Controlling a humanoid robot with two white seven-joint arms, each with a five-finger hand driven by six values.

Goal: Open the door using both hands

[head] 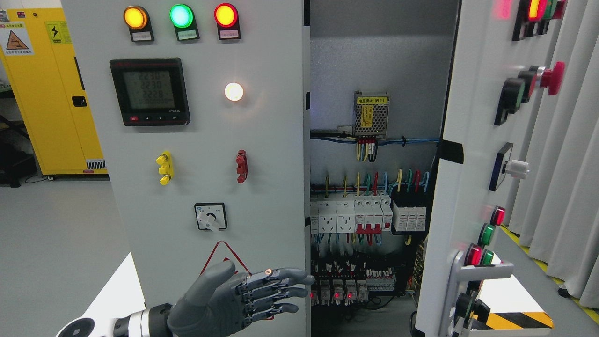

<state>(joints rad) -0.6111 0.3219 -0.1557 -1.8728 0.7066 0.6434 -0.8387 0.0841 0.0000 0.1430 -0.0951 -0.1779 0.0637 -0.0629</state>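
The left hand (234,299) is seen low in front of the left door (206,140), fingers (285,283) straight and together, gripping nothing, tips at its inner edge. The right door (449,187) is already swung out. The edge should be hooked squarely, clear of wiring (365,187).

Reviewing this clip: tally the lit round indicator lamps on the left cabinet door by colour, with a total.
Amber: 1
Green: 1
Red: 1
White: 1
Total: 4 lamps, all on the left door. The left hand sits low against that door, fingers extended toward its right edge.
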